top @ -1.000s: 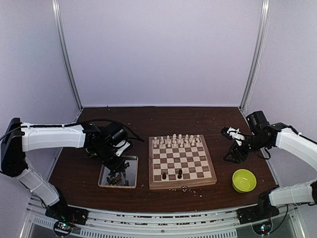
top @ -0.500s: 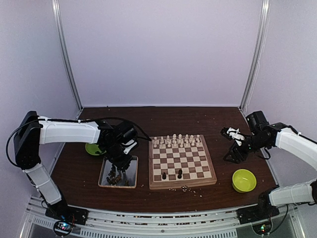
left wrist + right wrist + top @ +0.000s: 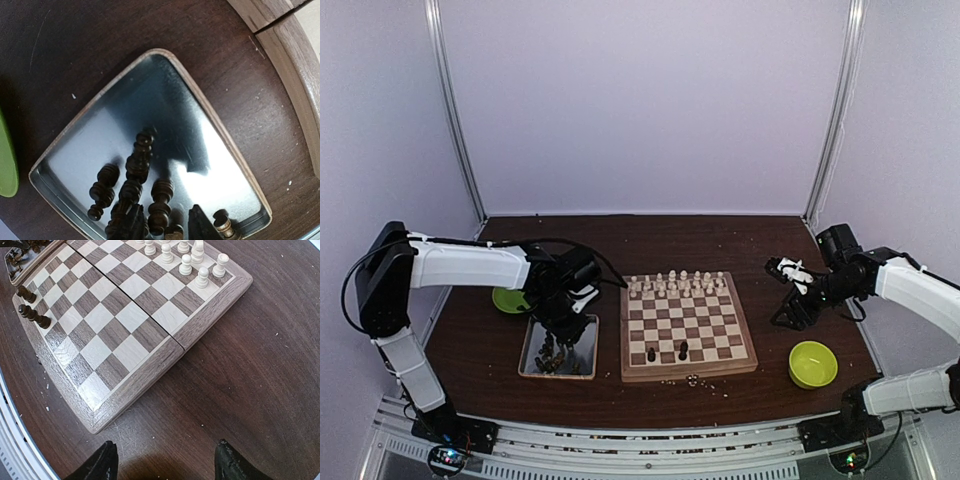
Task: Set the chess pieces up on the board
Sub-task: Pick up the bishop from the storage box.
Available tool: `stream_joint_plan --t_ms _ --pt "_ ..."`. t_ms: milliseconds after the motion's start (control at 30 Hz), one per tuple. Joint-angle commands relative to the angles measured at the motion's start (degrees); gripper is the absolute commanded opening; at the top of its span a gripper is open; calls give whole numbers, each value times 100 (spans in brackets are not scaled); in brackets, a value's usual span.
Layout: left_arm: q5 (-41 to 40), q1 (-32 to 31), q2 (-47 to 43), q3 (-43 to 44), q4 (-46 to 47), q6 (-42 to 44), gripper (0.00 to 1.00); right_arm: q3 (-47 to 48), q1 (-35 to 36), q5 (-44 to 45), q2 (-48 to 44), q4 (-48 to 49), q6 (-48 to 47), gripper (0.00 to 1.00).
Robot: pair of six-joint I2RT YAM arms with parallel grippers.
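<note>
Two chess pieces [image 3: 651,354] stand at the board's [image 3: 720,366] six-o'clock side. The left wrist view shows roughly six more in the tray [image 3: 210,120]. The right end effector [image 3: 165,462] is spread. I cannot tell whether the left end effector [image 3: 167,226] is gripping anything.

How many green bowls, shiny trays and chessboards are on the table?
green bowls: 2
tray: 1
chessboard: 1
Total: 4
</note>
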Motion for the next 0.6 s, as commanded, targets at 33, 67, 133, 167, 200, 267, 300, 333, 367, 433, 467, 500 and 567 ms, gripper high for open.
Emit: stream_joint_plan --t_ms 33,67,133,167,200,267,300,333,367,433,467,500,567 --pt "-120 -18 78 100 -52 12 32 115 25 74 29 -87 -46 66" --pt "-107 -25 78 100 -48 13 32 115 27 74 36 -87 -46 66" --pt "-83 -26 88 91 -48 16 31 115 28 74 38 -86 -45 66" --pt "-73 -26 87 84 -48 15 30 121 28 74 44 -86 -45 66" --pt "-64 -26 87 83 -48 18 29 121 28 76 49 -80 -45 66" --pt "-39 -26 107 82 -48 22 28 120 28 78 42 -85 -47 66" --pt "-17 -26 109 82 -52 28 26 118 28 82 46 -91 -46 66" --pt "-5 -26 125 82 -42 35 25 120 28 83 49 -90 -48 66" --pt "14 -34 137 82 -47 39 23 120 28 83 55 -91 -46 66" --pt "37 -40 157 82 -48 43 21 119 26 83 55 -92 -47 66" --pt "43 -43 169 82 -48 47 20 115 27 83 55 -93 -53 66" --pt "51 -44 193 82 -48 48 20 113 27 83 60 -95 -54 66" --pt "73 -53 229 83 -59 51 20 117 27 83 64 -95 -54 66"
